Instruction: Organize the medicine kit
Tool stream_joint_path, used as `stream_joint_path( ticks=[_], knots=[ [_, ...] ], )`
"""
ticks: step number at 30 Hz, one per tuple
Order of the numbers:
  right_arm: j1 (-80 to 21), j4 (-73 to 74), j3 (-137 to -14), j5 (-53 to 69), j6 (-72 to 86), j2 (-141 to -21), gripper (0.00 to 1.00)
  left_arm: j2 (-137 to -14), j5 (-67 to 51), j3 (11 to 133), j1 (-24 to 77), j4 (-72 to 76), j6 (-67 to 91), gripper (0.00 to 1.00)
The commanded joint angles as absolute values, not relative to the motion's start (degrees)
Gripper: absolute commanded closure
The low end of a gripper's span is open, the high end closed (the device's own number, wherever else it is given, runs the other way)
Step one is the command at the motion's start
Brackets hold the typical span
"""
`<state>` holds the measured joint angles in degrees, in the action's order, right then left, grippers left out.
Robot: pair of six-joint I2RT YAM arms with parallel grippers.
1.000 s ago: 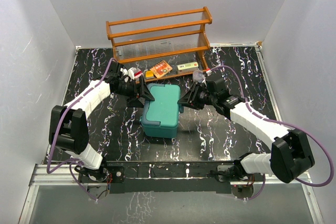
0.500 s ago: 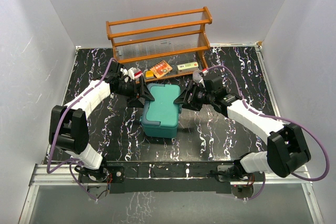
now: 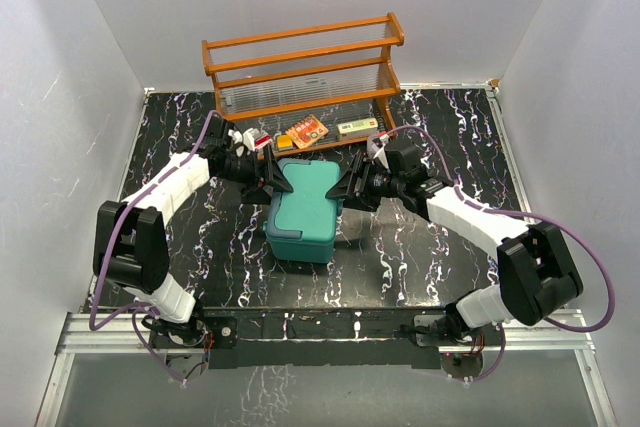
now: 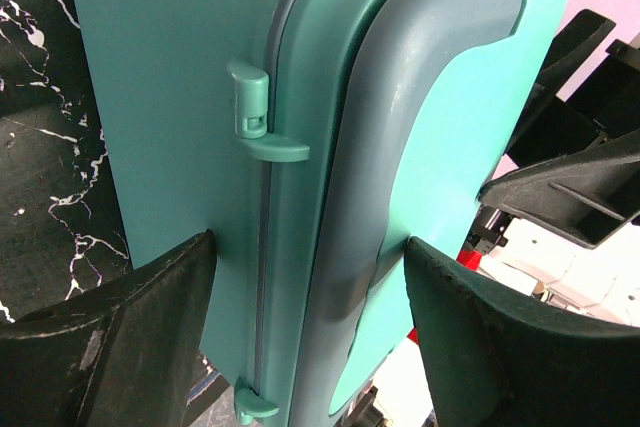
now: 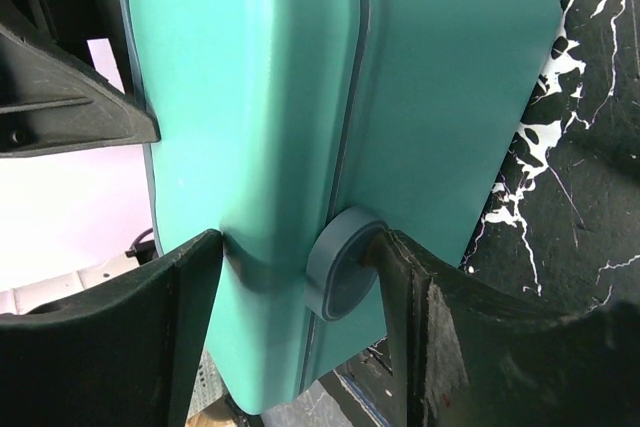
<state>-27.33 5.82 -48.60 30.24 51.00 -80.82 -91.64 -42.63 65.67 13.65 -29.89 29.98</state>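
Straddling the medicine kit (image 3: 303, 209) from both sides, the two tools meet at its far end in the middle of the top view. The teal box lies on the black marbled worktop (image 3: 420, 247) with its lid down, so nothing inside shows.

The left tool (image 3: 272, 179) stands with its jaws spread wide. In its own view, one dark finger (image 4: 130, 337) overlaps the box's base at lower left and the other sits against the lid at lower right. A small teal clasp (image 4: 250, 112) shows between them. I cannot tell whether the pads press or only touch.

The right tool (image 3: 352, 187) also has its jaws wide apart, set astride a corner. A round grey-blue tab (image 5: 335, 267) lies just inside one finger (image 5: 450, 347). Here too a firm grip cannot be made out.

The left wrist view cuts the box off at the frame's bottom edge.

At the upper middle stands a wooden rack (image 3: 300, 52). An orange packet (image 3: 303, 131) and a pale box (image 3: 357, 127) lie on its bottom shelf, their labels too small to read.
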Motion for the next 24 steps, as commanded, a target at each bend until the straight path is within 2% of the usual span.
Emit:
stream_joint_path(
  ticks=[1,12,17,21,24],
  knots=[
    [-28.6,-5.7,-48.8,35.3,52.6,-82.0,0.39,-91.8,-43.2,65.7,14.4,-28.3,31.5,0.29],
    [-28.8,-6.2,-53.9,30.1,54.1,-86.3,0.45,-89.4,-31.9,66.9,14.4,-26.5,32.1,0.31],
    [-29.0,-4.3,-53.6,28.2,56.9,-85.1,0.44,-90.7,-36.3,68.2,14.4,-20.6,30.4,0.3],
    [-29.9,-10.5,-49.3,28.4,63.1,-83.2,0.43,-95.0,-41.8,71.4,14.5,-19.4,29.2,0.32],
    [-31.7,-10.6,-47.9,25.3,65.3,-81.5,0.42,-96.9,-41.4,73.0,14.5,-20.2,27.2,0.32]
  ],
)
